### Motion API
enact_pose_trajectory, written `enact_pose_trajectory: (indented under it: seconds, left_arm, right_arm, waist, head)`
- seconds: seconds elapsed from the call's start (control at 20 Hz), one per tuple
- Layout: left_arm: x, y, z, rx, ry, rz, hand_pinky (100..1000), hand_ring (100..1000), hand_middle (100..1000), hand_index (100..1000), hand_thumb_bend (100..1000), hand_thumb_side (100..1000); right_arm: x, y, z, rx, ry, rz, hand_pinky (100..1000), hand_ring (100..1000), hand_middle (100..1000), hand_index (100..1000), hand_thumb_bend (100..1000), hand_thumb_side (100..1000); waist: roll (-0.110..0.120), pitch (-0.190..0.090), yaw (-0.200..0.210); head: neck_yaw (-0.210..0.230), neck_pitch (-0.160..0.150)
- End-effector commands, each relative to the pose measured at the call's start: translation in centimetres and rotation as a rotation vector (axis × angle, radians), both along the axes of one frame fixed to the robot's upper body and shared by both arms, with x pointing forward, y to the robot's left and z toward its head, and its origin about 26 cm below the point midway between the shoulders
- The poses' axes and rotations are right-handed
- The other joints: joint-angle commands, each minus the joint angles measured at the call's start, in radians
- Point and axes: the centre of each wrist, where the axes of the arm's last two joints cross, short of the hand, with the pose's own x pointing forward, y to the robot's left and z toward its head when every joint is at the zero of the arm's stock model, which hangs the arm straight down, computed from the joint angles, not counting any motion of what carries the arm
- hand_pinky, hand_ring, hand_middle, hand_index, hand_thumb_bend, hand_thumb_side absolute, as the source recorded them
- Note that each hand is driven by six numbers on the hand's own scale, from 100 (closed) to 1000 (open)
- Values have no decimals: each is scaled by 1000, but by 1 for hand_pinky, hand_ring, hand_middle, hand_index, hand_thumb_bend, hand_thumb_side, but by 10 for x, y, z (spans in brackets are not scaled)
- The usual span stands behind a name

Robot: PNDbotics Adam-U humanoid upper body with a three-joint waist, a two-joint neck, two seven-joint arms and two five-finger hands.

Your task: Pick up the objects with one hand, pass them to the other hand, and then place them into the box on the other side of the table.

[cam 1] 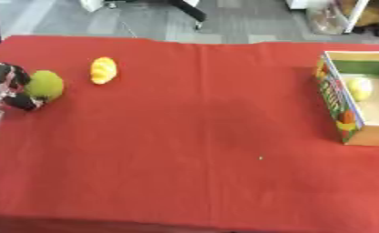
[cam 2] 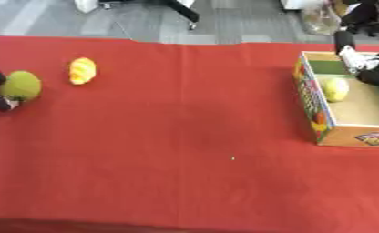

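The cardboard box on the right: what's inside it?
Inside the cardboard box lies one pale yellow-green round fruit on the bare floor. The right hand reaches over the far corner, hiding that part; nothing else shows.

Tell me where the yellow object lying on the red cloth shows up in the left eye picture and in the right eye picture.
Left eye view: the yellow object lies upper left, just right of the green ball.
Right eye view: further left, again beside the ball.
Shared landmark: the cardboard box at the right edge.

Left hand — black fingers, silvery, seemingly metal parts; right hand — black and pale.
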Motion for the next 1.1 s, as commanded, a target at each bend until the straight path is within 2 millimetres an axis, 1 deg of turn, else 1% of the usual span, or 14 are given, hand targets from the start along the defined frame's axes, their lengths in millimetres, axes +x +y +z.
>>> enact_pose_trajectory:
  seconds: [0.05,0.2,0.4,0.6,0.8,1.1]
  left_arm:
    - [2,4,12,4,-119,2,545,468,406,424,129,100]
    - [2,1,18,-31,-195,-49,546,469,401,416,120,100]
    - [3,-11,53,-80,-318,-183,554,472,397,406,105,100]
    - [-1,-33,93,-116,-405,-352,558,476,401,407,100,100]
    - [-12,-67,128,-139,-444,-553,561,478,403,409,100,100]
    - [-34,-130,169,-148,-444,-872,577,484,410,418,100,100]
  right_arm:
    - [0,-2,6,-7,-6,9,707,710,561,806,130,343]
    - [1,0,4,3,3,21,703,706,555,804,129,344]
    - [2,10,0,67,47,76,684,694,532,793,122,360]
    - [3,29,-6,165,163,209,665,683,507,771,112,392]
    - [4,58,-12,233,348,398,655,677,495,757,109,424]
    - [6,117,-19,249,628,706,649,674,492,759,121,453]
  waist:
    - [-14,0,-1]
    - [-13,0,-2]
    - [-11,0,-1]
    - [-6,-3,1]
    - [0,-6,4]
    - [9,-10,11]
  head:
    - [-1,5]
    - [-2,5]
    - [-5,5]
    - [-10,5]
    - [-16,5]
    - [-29,5]
